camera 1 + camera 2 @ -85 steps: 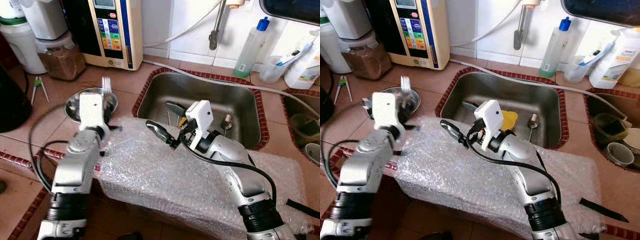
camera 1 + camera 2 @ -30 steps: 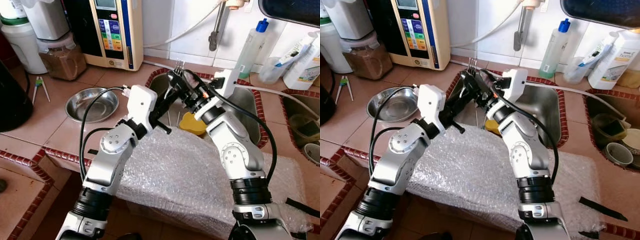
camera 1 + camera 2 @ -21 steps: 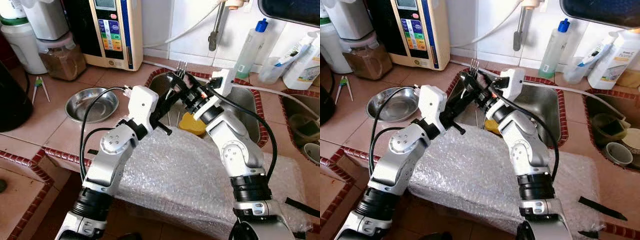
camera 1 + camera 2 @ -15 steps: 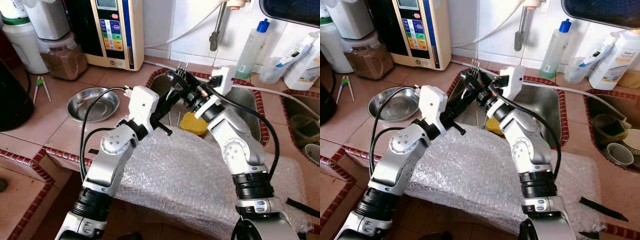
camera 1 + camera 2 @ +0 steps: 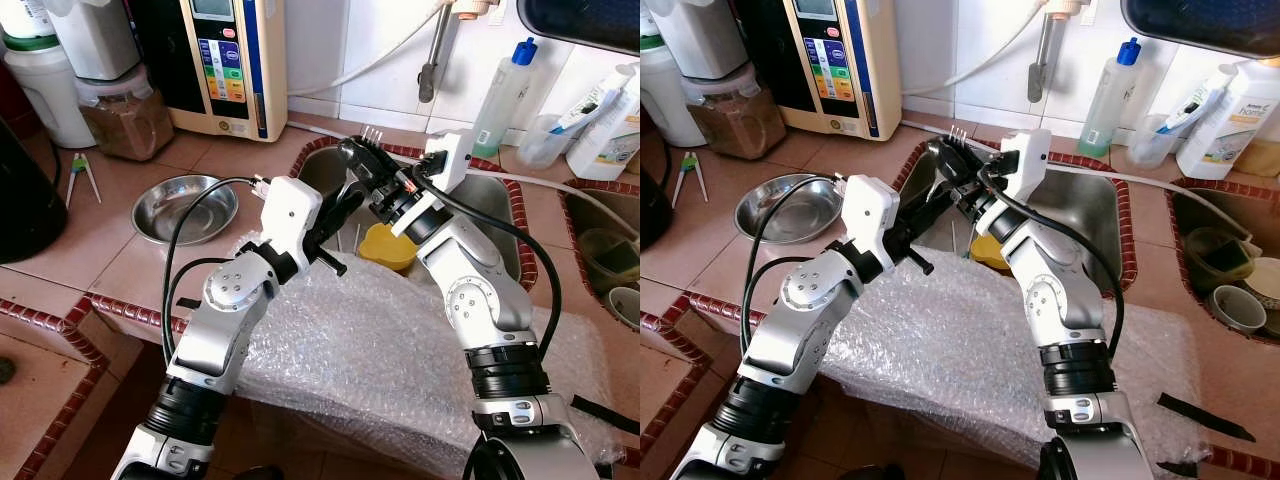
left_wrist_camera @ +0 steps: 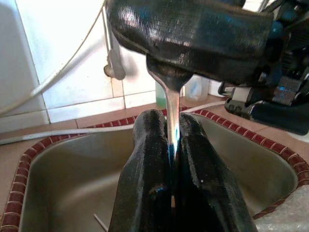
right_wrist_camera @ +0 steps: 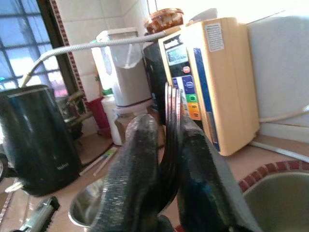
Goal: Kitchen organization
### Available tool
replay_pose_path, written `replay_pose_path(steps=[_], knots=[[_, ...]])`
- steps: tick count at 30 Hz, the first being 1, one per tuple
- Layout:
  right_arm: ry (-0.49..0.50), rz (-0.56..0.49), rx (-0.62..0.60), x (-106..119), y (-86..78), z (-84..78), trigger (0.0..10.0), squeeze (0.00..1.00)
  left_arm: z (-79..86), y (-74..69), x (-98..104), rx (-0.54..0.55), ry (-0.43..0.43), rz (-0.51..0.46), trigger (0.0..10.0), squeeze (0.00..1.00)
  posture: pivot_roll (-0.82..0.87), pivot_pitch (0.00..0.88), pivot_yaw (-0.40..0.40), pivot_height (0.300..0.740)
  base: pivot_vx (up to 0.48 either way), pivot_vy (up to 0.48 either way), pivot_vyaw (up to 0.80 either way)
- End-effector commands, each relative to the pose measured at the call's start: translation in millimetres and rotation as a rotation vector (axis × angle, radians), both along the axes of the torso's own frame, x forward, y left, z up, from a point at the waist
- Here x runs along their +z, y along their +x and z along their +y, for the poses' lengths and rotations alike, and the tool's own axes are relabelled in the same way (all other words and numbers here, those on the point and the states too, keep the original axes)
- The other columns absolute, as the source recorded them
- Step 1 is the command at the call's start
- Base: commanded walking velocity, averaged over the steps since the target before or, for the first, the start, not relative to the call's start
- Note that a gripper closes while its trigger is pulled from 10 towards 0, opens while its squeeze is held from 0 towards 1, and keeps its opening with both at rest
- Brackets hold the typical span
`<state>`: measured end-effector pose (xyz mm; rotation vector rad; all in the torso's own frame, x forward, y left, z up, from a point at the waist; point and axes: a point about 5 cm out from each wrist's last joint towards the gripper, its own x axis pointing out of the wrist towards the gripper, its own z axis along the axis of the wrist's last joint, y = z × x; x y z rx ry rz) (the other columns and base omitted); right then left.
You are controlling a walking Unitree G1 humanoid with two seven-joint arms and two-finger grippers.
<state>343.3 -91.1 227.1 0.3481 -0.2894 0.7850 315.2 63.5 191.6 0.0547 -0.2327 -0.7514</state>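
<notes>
Fork handover above the sink (image 5: pixel 500 215)
Both grippers clamp the fork (image 5: pixel 372 135): left gripper (image 6: pixel 169 140) on its handle, right gripper (image 7: pixel 166 140) near the tines; the giver should loosen only when the other holds firm

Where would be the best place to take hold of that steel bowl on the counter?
Probably the steel bowl is best taken by its rim: it sits upright and shallow, open side up, so one finger can go inside and one outside. Coming from above on its near, left-hand edge looks easiest, since the counter there is bare.
</notes>
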Motion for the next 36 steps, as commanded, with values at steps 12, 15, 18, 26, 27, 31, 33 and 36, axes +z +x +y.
replay_pose_path(steps=[12,15,18,26,27,31,33,36], knots=[[0.002,0.027,-0.085,-4.4,8.0,-9.0,0.0,0.00,8.2,1.9,3.5,0.031,-0.020,-0.014,10.0,1.00,0.02,0.044,0.019,0.740,0.000,0.000,0.00],[0.004,0.029,-0.088,-5.0,8.1,-8.3,0.0,0.00,8.3,2.2,3.2,0.035,-0.015,-0.016,10.0,1.00,0.02,0.045,0.019,0.740,0.000,0.000,0.00],[-0.012,0.017,-0.150,-5.1,11.2,-9.4,0.0,0.00,9.5,3.3,-0.2,0.042,0.013,-0.019,10.0,1.00,0.02,0.040,0.017,0.740,0.000,0.000,0.00],[-0.121,-0.067,-0.379,5.0,28.3,-20.9,0.0,0.00,14.7,7.8,-7.3,0.037,0.073,0.027,10.0,1.00,0.02,0.031,0.010,0.740,0.000,0.000,0.00],[-0.148,-0.082,-0.392,5.0,29.5,-21.1,0.0,0.00,16.7,7.6,-10.7,0.030,0.089,0.041,10.0,1.00,0.02,0.031,0.011,0.740,0.000,0.000,0.00],[-0.383,-0.168,-0.439,-8.8,36.1,-24.2,0.0,0.00,30.6,8.3,-23.0,0.037,0.193,0.058,10.0,1.00,0.03,0.029,0.014,0.740,0.000,0.000,0.00],[-0.477,-0.166,-0.450,-21.1,39.0,-31.5,0.0,0.00,34.3,8.0,-26.3,0.047,0.206,0.070,10.0,1.00,0.02,0.030,0.019,0.740,0.000,0.000,0.00],[-0.563,-0.180,-0.449,-29.3,39.9,-37.0,0.0,0.00,35.9,7.1,-29.3,0.048,0.229,0.072,10.0,1.00,0.02,0.030,0.019,0.740,0.000,0.000,0.00]])
